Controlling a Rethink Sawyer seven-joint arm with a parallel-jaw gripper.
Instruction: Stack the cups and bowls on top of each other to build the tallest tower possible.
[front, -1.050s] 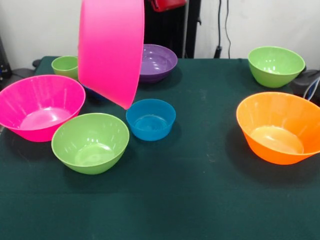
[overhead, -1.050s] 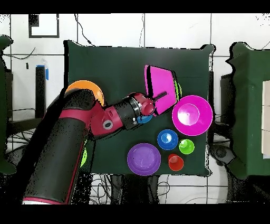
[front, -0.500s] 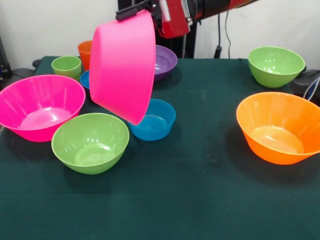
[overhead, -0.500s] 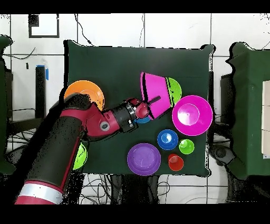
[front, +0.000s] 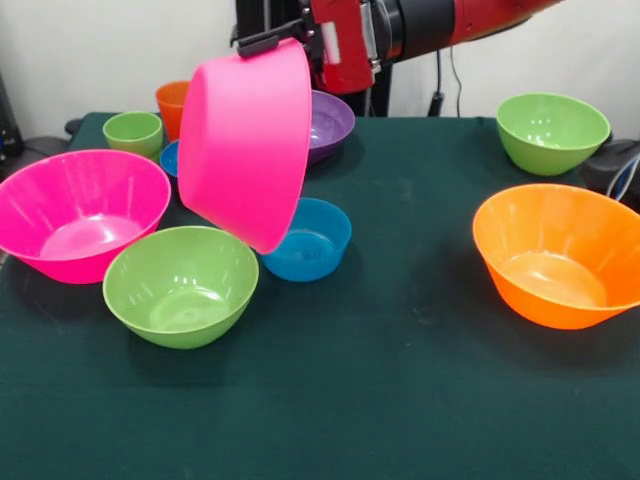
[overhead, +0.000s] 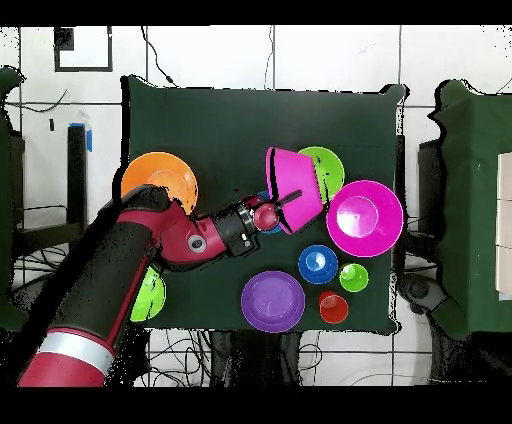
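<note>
Front view: the tool (front: 272, 40) grips the rim of a big pink bowl (front: 245, 140), held tilted on edge above the green bowl (front: 180, 285) and small blue bowl (front: 305, 238). Over the last second it has come lower and moved slightly to the right; nesting in the second pink bowl (front: 75, 212) on the bench (front: 400, 400) is probably next, no tower stands yet
</note>
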